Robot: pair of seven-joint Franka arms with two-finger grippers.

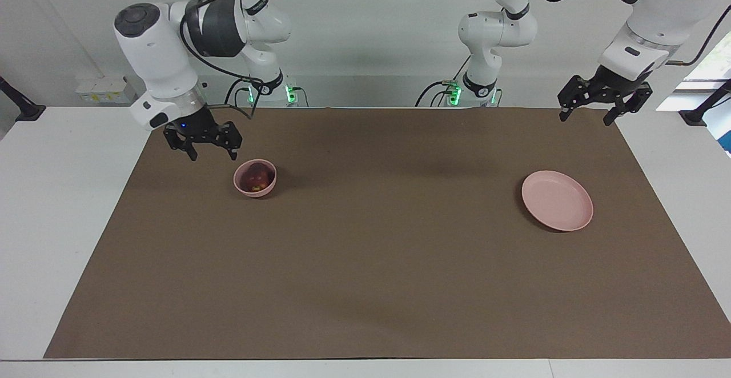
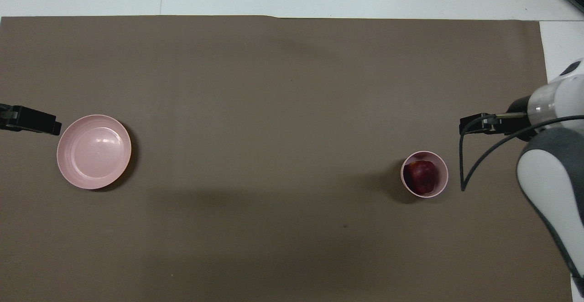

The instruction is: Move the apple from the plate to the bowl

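The dark red apple (image 1: 255,179) (image 2: 421,177) with a yellowish patch lies in the small deep pink bowl (image 1: 254,189) (image 2: 441,187) toward the right arm's end of the table. My right gripper (image 1: 208,150) (image 2: 474,123) hangs open and empty in the air beside the bowl, over the mat toward its end edge. The flat pink plate (image 1: 557,200) (image 2: 93,151) lies bare toward the left arm's end. My left gripper (image 1: 591,114) (image 2: 32,120) waits open and empty, raised above the mat's edge near the plate.
A brown mat (image 1: 365,264) (image 2: 273,87) covers most of the white table (image 1: 63,195). Both arm bases (image 1: 480,89) stand at the robots' edge of the table.
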